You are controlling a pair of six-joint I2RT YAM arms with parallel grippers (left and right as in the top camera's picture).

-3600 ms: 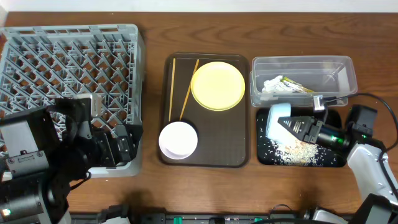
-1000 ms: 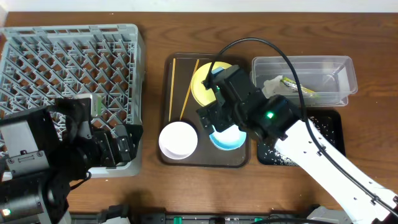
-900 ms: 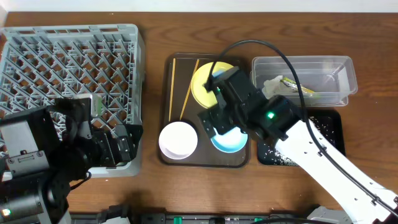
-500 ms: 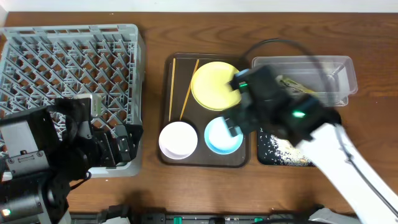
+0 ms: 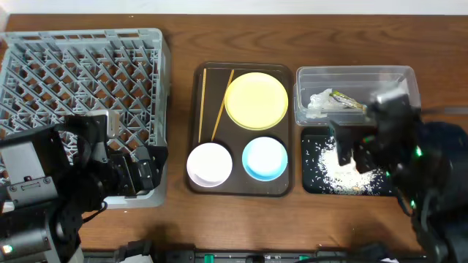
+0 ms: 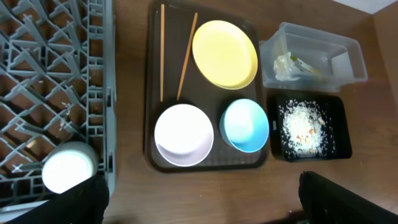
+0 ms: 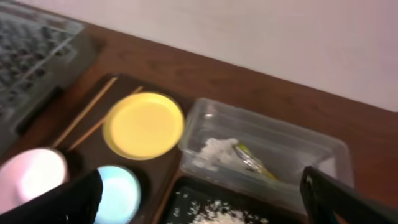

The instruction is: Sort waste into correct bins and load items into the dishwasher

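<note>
The grey dishwasher rack [image 5: 80,88] fills the left. On the brown tray [image 5: 281,191] lie two chopsticks [image 5: 204,102], a yellow plate [image 5: 256,100], a white bowl [image 5: 210,163] and a light-blue bowl [image 5: 264,158]. The clear tub [image 5: 395,91] holds crumpled tissue [image 5: 319,101] and a green-yellow wrapper [image 5: 347,101]. Rice crumbs [image 5: 344,166] lie in the black tray [image 5: 311,186]. My right gripper [image 7: 202,208] hangs open and empty above the black tray and tub. My left gripper [image 6: 202,211] is open and empty, high over the table's front edge beside the rack.
A round white thing [image 6: 68,169] sits in the rack's near corner. The right arm [image 5: 398,146] looks blurred over the black tray's right half. The left arm's body [image 5: 80,179] covers the rack's front edge. Bare brown table [image 6: 205,186] runs along the front.
The right arm has left the light-blue bowl upright on the brown tray beside the white bowl and swung back right over the black tray. The left arm has not moved.
</note>
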